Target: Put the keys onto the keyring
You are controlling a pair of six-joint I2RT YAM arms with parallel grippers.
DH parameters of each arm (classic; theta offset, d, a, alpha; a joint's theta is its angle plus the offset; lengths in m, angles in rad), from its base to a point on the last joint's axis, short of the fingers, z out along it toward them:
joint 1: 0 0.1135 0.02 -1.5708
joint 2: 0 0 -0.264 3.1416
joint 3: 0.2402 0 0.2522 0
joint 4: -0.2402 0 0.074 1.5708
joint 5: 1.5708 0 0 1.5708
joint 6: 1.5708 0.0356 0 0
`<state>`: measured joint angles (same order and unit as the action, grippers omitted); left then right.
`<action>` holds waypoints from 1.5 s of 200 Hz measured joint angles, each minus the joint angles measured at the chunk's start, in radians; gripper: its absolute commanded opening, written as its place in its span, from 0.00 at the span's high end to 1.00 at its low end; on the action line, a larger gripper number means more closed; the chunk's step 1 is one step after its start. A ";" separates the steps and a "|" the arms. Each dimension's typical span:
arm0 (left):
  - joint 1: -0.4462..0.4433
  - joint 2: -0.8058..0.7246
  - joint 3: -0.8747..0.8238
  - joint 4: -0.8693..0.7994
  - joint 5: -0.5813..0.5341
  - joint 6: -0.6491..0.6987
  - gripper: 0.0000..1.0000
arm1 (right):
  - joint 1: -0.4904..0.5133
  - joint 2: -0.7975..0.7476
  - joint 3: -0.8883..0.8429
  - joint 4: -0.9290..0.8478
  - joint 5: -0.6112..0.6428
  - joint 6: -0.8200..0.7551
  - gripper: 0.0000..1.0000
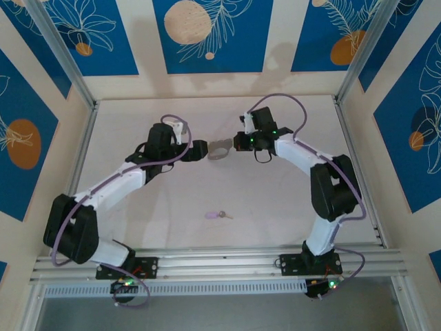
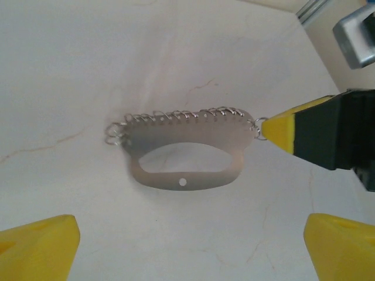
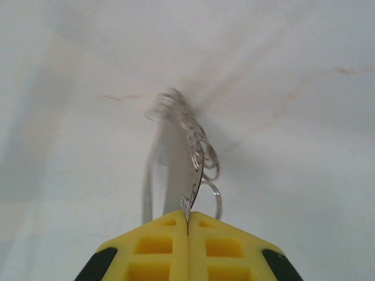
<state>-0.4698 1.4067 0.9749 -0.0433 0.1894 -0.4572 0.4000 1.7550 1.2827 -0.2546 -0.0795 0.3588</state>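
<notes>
1. Right fingers (image 3: 155, 249) are pressed shut and pinch one end of the keyring (image 2: 181, 158). It sticks out from the tips toward the left arm and looks lifted off the table (image 1: 289, 200), with its shadow below.
2. Left fingers (image 2: 41, 249) are spread wide with nothing between them. The left gripper (image 1: 200, 147) faces the keyring's free end, just beside it. From its wrist view I see a gap, no contact.
3. The keyring is a flat grey plate with an oblong slot and one small hole under it. A row of little wire loops runs along one edge.
4. The key (image 1: 219, 214) is tiny with a lilac head. It lies flat on the table, on the near side between the two arms and well apart from both grippers.
5. Progress, my call: early.
   - Done: the keyring is picked up and held out.
   - Left: the key is not yet picked up or threaded. It needs grabbing, carrying up and hooking on, most likely by the right gripper once the left has taken over the keyring.
6. Writing: none I can read on the keyring, key or fingers. The walls (image 1: 213, 34) have blue panels with leaf and circle prints, no text or brand.
</notes>
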 measured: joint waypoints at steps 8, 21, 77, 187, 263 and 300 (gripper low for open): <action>0.000 -0.021 0.002 -0.006 0.000 0.013 0.02 | 0.002 -0.030 -0.003 0.010 -0.019 0.000 1.00; 0.000 -0.054 0.003 -0.015 0.001 0.030 0.02 | 0.002 -0.078 -0.010 0.031 -0.058 -0.003 1.00; 0.000 -0.144 0.006 -0.047 0.071 0.075 0.05 | -0.001 -0.240 -0.090 0.121 -0.252 -0.034 1.00; 0.000 -0.145 0.034 0.075 0.359 0.014 0.26 | -0.064 -0.375 -0.288 0.378 -0.608 0.028 1.00; 0.000 -0.053 0.036 0.160 0.483 -0.027 0.52 | -0.060 -0.354 -0.330 0.513 -0.661 0.118 1.00; 0.000 -0.029 0.036 0.179 0.500 -0.028 0.58 | -0.041 -0.307 -0.326 0.539 -0.678 0.141 1.00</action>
<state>-0.4698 1.3781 1.0111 0.1356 0.6891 -0.4850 0.3592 1.4483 0.9569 0.2840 -0.7570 0.4995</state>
